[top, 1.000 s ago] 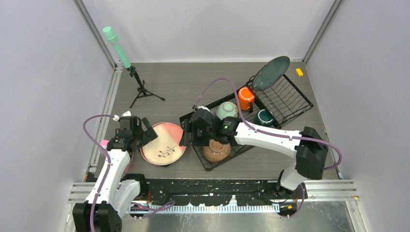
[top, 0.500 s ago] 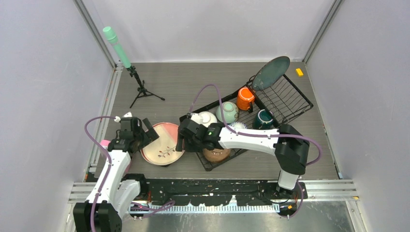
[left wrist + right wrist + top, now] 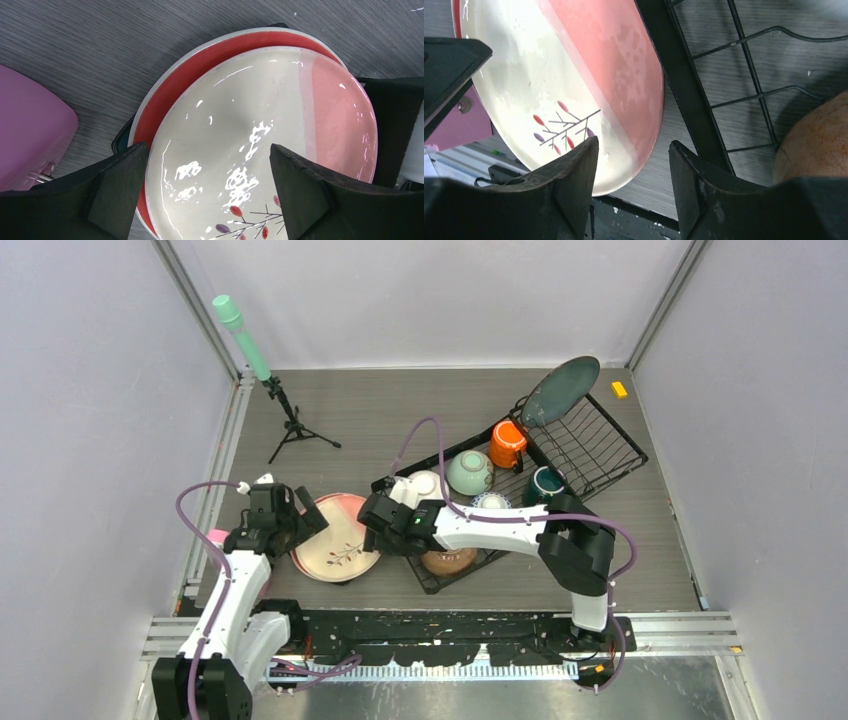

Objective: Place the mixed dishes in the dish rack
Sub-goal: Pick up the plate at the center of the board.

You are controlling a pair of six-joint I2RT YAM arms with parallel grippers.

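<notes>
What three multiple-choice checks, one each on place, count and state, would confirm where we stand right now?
1. Where is the pink plate?
A) flat on the table, left of the dish rack
B) upright in the rack
C) lifted clear of the table

2. How many mugs sit in the rack?
A) none
B) two
C) four

3. The left gripper is:
A) shut tight on the plate
B) out of view
C) open over the plate's rim

Answers:
1 A: the top view shows it lying beside the rack's near-left corner.
2 B: only the orange mug and the dark teal mug.
3 C: its wrist view shows the jaws spread wide over the plate.
</notes>
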